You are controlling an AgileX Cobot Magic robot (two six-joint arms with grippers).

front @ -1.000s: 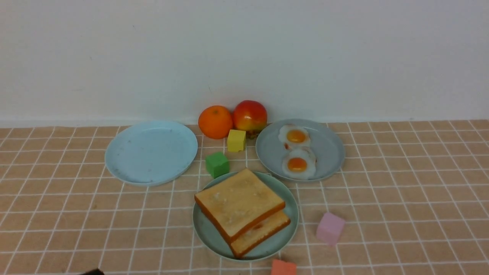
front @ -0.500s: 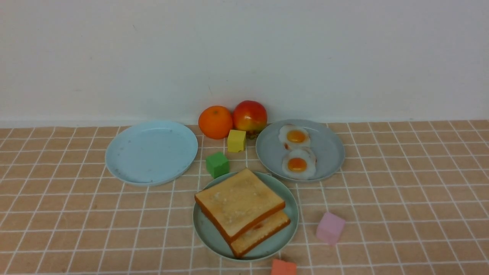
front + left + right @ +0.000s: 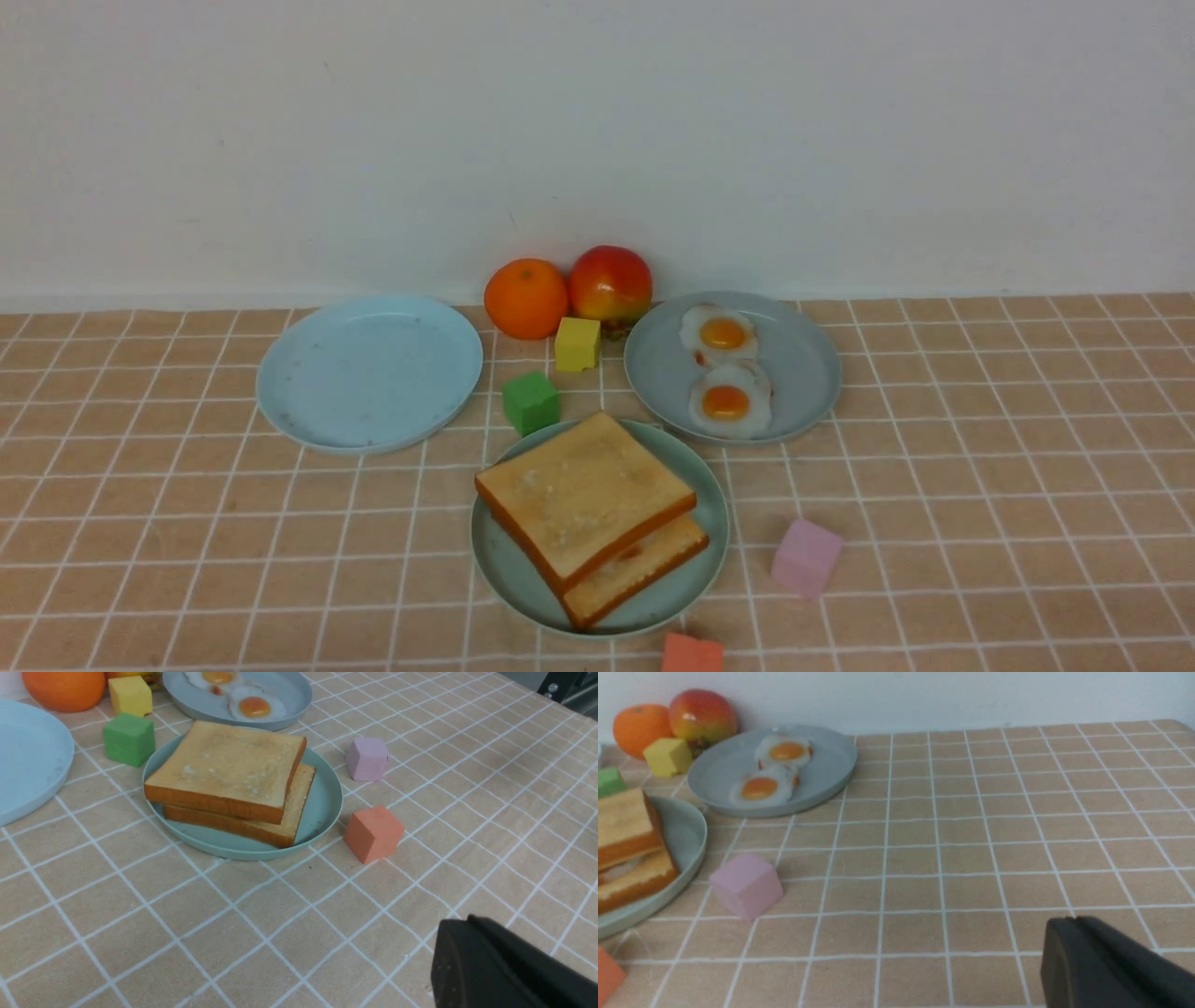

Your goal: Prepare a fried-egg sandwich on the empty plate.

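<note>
left gripper [image 3: 490, 956] and right gripper [image 3: 1101, 961]: could not tell released or clenched. drew the left back, away from the mint-green plate [image 3: 711, 509]; left fried-egg sandwich [image 3: 583, 495] stacked on it, seemingly finished.

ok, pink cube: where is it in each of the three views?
Front: pink cube on the cloth, right of the mint-green plate.
Left wrist: pink cube, beyond the plate, past the orange cube.
Right wrist: pink cube, beside the plate.
Shared landmark: the mint-green plate.
</note>
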